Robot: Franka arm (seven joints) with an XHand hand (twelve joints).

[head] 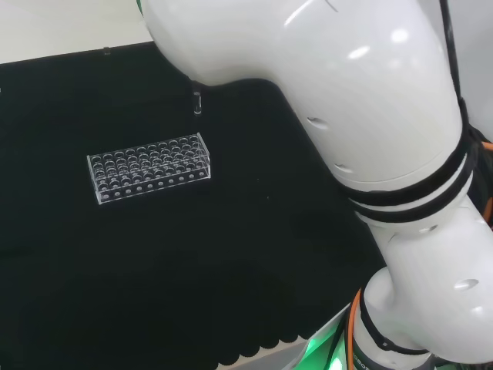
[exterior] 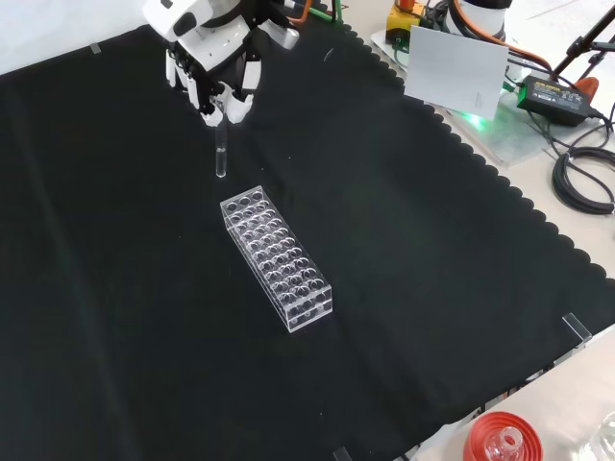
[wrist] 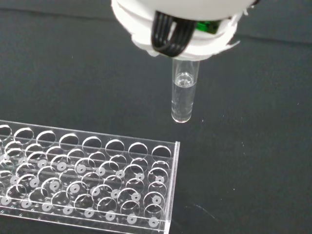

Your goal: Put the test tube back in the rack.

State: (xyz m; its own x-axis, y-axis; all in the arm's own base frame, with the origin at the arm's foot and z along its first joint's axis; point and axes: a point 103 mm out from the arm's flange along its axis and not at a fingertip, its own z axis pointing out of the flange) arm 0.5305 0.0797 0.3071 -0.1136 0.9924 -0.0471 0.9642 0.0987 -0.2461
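Note:
A clear test tube (exterior: pixel 221 154) hangs upright from the hand (exterior: pixel 219 82), whose fingers are curled round its top, near the upper left of the front view. In the wrist view the test tube (wrist: pixel 184 95) has its round bottom in the air just beyond the short end of the rack (wrist: pixel 92 178). The clear plastic rack (exterior: pixel 276 257) lies on the black cloth with many empty holes, below the tube in the front view. In the head view the tube's lower end (head: pixel 197 103) pokes out under the arm, up and right of the rack (head: pixel 149 166).
A white arm link (head: pixel 331 100) covers the right of the head view. A red ribbed stand (exterior: pixel 502 440) with glassware sits at the cloth's lower right edge in the front view. A white box (exterior: pixel 455 69) and cables (exterior: pixel 577 173) lie off the cloth at upper right.

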